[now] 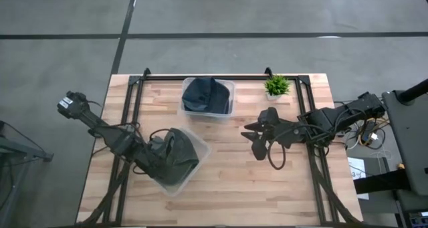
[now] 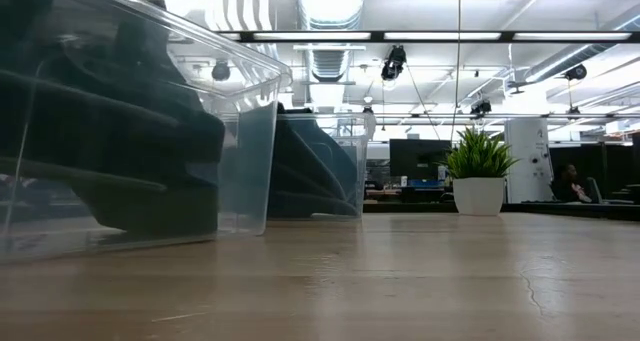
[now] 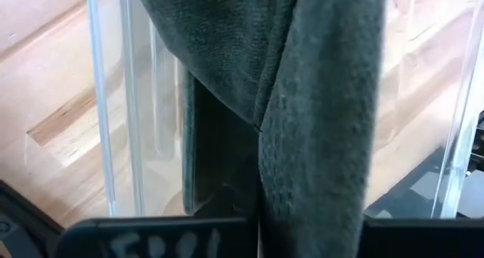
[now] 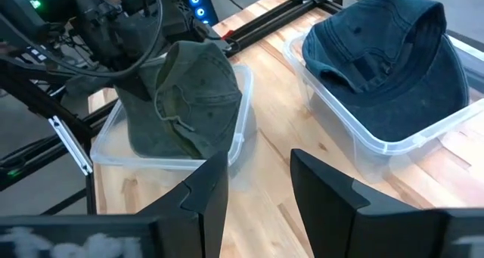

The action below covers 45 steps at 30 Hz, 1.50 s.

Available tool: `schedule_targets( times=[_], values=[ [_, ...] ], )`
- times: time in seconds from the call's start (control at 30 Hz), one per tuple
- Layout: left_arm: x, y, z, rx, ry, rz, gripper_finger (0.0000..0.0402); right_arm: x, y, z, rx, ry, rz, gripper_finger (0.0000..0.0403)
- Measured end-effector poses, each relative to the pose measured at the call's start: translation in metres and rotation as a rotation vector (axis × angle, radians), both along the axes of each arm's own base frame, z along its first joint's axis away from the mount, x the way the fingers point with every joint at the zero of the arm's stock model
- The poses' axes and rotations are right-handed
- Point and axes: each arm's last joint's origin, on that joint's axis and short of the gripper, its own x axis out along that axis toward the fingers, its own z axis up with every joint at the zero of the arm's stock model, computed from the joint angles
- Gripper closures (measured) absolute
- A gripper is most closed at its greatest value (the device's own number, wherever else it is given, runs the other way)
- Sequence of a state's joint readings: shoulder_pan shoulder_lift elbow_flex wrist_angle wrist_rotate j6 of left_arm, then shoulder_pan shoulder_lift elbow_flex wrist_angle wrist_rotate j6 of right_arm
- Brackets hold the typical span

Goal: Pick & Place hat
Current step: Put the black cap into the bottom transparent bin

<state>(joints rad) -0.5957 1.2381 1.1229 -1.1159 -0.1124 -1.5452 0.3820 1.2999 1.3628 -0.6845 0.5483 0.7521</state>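
Most of the desk [image 1: 227, 181] is bare wood along the near edge and down the middle, so there's plenty of room to sweep through there. Blocking things: the clear bin [image 1: 198, 152] on the left, filled by the green hat [image 1: 175, 158] and the left gripper [image 1: 157, 162] — no way in. A second bin [image 1: 231, 97] with the dark blue hat [image 1: 206, 94] sits at the far edge, with the small potted plant [image 1: 277, 87] just beside it. The right gripper [image 1: 257, 136] hangs mid-desk, jaws apart — a free lane between it and both bins.
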Motion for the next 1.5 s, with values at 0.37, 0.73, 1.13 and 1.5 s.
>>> schedule_targets(
  times=[0.37, 0.73, 1.13, 1.5],
  values=[
    [0.001, -0.001, 0.001, 0.002, -0.017, -0.03, 0.0369, 0.001, 0.0, 0.001, -0.008, -0.006, 0.007, 0.0261],
    [0.004, -0.001, 0.012, 0.013, -0.171, -0.102, 0.0393, 0.001, 0.0, 0.001, -0.012, -0.006, 0.01, 0.0268],
    [0.002, -0.001, -0.003, 0.015, -0.116, -0.161, 0.0392, 0.001, 0.0, 0.002, -0.012, -0.014, 0.012, 0.0268],
    [-0.002, -0.001, -0.026, 0.001, -0.048, -0.231, 0.0391, 0.002, 0.001, 0.003, -0.018, -0.027, 0.022, 0.0268]
  ],
)
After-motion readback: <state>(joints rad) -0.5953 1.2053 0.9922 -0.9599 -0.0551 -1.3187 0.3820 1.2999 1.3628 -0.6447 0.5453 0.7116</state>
